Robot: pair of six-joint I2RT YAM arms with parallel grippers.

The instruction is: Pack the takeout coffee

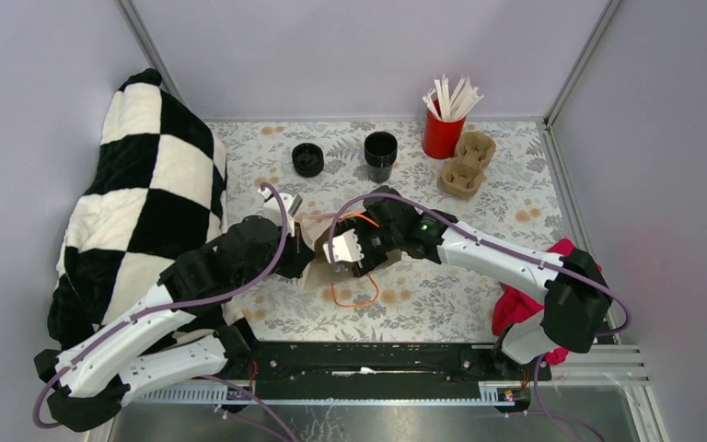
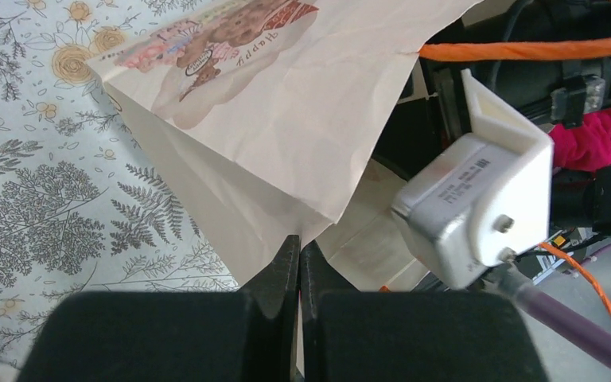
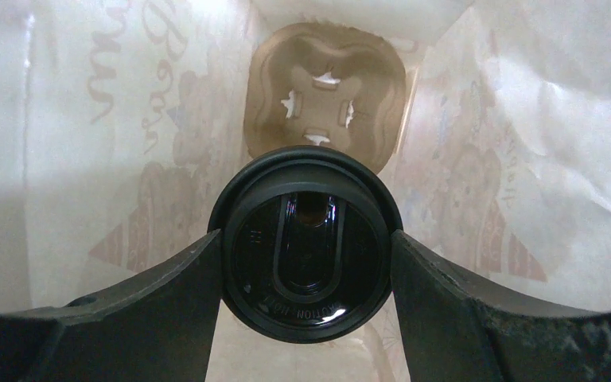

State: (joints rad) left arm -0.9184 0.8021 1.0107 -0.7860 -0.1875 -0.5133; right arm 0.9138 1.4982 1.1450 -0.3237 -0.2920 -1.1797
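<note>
Right wrist view has the right gripper [image 3: 306, 251] clamped on the coffee [image 3: 306, 274] inside the bag [image 3: 79, 135], above a carrier [image 3: 324, 72], while the left gripper [image 2: 299, 267] pinches the bag's edge; released off-centre, it could miss the socket and tip.

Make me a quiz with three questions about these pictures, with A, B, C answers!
1. Where is the lidded coffee cup?
A) lying outside on its side
B) inside the paper bag
C) on a shelf

2. What colour is the cup of white sticks?
A) red
B) blue
C) green

3. How is the left end effector?
A) wide open
B) shut on the paper bag's edge
C) holding a spoon

Answers:
1 B, bag walls surround it while the right end effector grips it.
2 A, the top view shows it red.
3 B, its fingers pinch the paper.
</note>
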